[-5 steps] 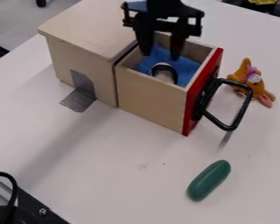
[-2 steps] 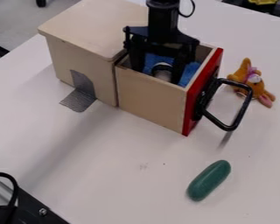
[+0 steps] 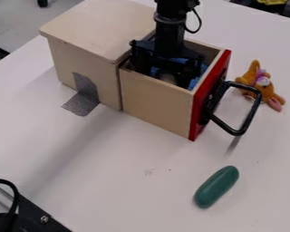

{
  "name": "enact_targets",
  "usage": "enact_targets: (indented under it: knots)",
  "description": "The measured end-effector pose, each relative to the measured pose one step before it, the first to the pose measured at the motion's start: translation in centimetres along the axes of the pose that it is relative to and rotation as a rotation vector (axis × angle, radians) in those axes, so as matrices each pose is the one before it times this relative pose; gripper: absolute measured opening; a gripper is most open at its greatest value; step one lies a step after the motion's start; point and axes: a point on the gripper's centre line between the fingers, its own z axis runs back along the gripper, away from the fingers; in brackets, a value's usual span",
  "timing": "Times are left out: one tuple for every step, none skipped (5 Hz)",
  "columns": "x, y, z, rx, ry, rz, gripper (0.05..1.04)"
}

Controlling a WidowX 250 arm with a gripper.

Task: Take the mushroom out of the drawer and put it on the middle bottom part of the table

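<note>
1. Bright, soft light covers the white bench [image 3: 129, 199].
2. A broad, faint shadow stretches toward eight o'clock.
3. A thin, darker shadow lies under the handle [image 3: 251, 113], at four o'clock.
4. Near twelve, the drawer's [image 3: 153, 106] inside is dimmer.

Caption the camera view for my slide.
Robot claw inside an open wooden drawer, orange plush toy and green object nearby.

1 view from above table [image 3: 111, 181], slanting down toward drawer [image 3: 153, 106], fairly close.

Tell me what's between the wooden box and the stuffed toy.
The open drawer, its red front and black handle lie between the wooden box and stuffed toy in the camera view.
</note>
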Motion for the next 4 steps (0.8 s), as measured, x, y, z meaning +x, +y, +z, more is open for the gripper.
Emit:
enact_targets:
  knots:
    - [0.055,0.046,-0.227,-0.0071,0.0080,0.0011,0.702]
    - [-0.116,-0.021,0.098,0.0011,0.0044,-0.0045,0.487]
    - [-0.187,-0.366,2.540,-0.0183,-0.0574,-0.0061,0.427]
    - [-0.300,-0.234,4.358,-0.0368,-0.1081,0.0143,0.408]
